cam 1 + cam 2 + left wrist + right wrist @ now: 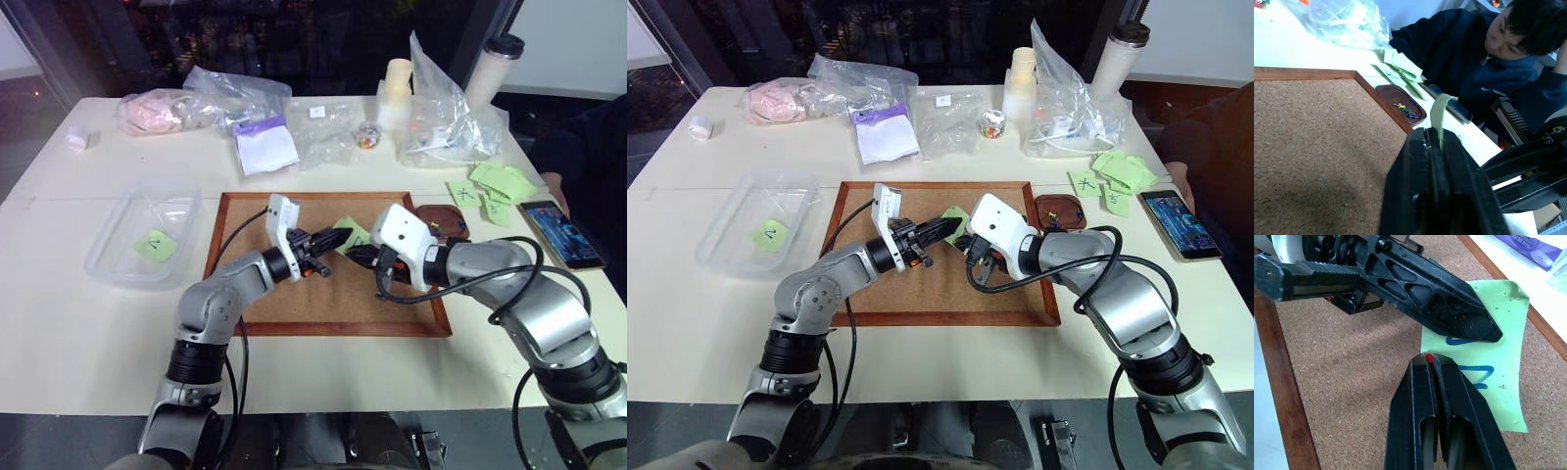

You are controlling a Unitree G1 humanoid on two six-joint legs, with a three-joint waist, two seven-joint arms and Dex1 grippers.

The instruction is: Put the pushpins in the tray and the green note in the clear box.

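Office or lab setting: white table (59, 323), corkboard (343, 304), sticky notes (500, 183) at 2 o'clock, seated person (1474, 63).

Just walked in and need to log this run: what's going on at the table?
Over the corkboard, the left claw is shut on the edge of a green note. The right claw is shut on a red pushpin right beside it. A few pushpins already lie in the brown tray. The clear box holds another green note. A person sits at the table's right.

White table (88, 323) — dark windows (294, 39) behind
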